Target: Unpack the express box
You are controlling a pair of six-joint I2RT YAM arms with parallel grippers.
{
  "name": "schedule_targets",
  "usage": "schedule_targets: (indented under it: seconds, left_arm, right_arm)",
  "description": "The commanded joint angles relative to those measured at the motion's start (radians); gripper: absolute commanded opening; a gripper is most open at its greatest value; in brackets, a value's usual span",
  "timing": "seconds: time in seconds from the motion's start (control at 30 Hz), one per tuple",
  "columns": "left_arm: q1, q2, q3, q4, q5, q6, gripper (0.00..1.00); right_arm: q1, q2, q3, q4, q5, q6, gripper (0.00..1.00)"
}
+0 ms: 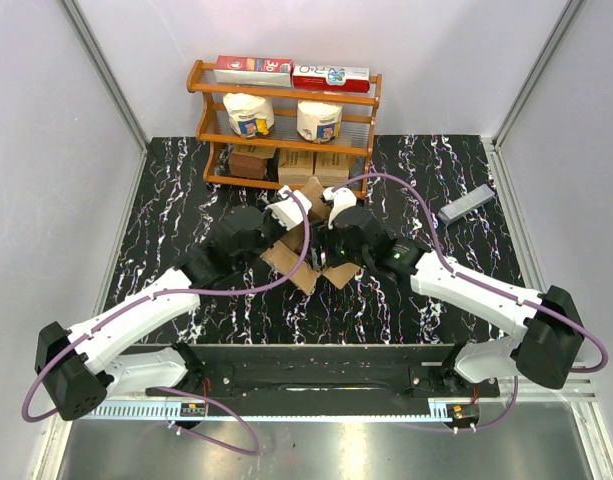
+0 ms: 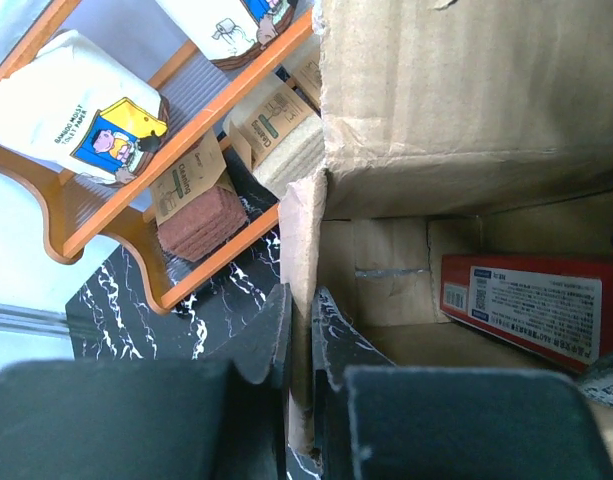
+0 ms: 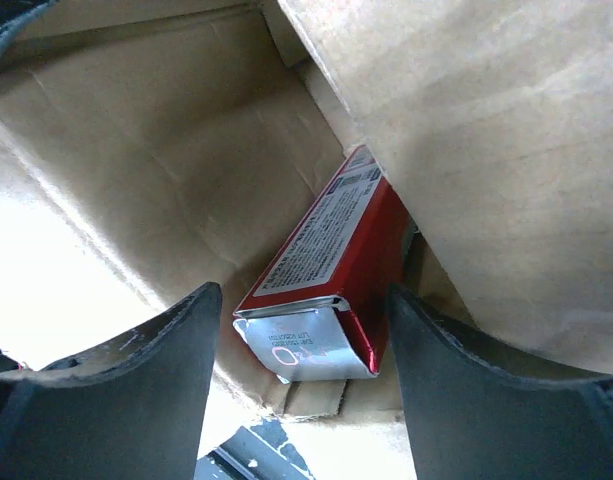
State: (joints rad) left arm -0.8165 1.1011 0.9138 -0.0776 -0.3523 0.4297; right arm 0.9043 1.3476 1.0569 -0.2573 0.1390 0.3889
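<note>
Express box: my left tool pinches its wall; right tool, wide open, straddles the red packet lying end-on.

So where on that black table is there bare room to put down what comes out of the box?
Bare table lies between the express box and the left wall; another patch in front, between the left arm and right arm; one right, before the grey bar. Crowded: around the box; the wooden shelf is loaded.
</note>
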Motion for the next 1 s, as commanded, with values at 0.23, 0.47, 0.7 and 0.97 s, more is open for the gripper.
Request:
schedule_targets:
  seconds: [0.23,0.47,0.7,0.97]
  left_arm:
    - [0.000,-0.032,0.109,-0.136,0.104,0.047,0.00]
    - [0.016,-0.032,0.143,-0.211,0.233,0.057,0.00]
    - [0.030,-0.044,0.149,-0.226,0.299,0.027,0.00]
    - [0.045,-0.049,0.146,-0.231,0.345,-0.011,0.00]
  right_arm:
    - [0.004,-0.053,-0.015,-0.080,-0.030,-0.156,0.88]
    - [0.004,-0.027,-0.032,-0.100,-0.091,-0.212,0.85]
    - [0.004,0.001,-0.041,-0.082,-0.085,-0.223,0.80]
    - [0.004,0.039,-0.048,-0.037,-0.090,-0.246,0.81]
